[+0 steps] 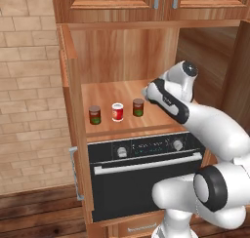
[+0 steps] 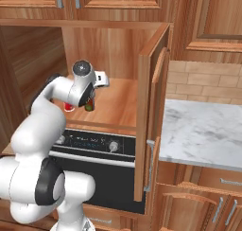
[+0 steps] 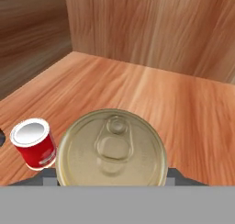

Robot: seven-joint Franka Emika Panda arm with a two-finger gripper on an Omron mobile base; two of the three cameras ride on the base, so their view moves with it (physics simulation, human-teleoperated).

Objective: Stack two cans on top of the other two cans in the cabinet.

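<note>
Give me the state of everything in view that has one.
hand: closed on a can.
gripped can: upright, lid sealed, label hidden.
red-and-white can: upright on the shelf, unstacked.
left dark can: upright, nothing on top.
right dark can: upright at the hand; may be the gripped one, cannot tell.
cabinet: doors open.
oven: door shut.
</note>
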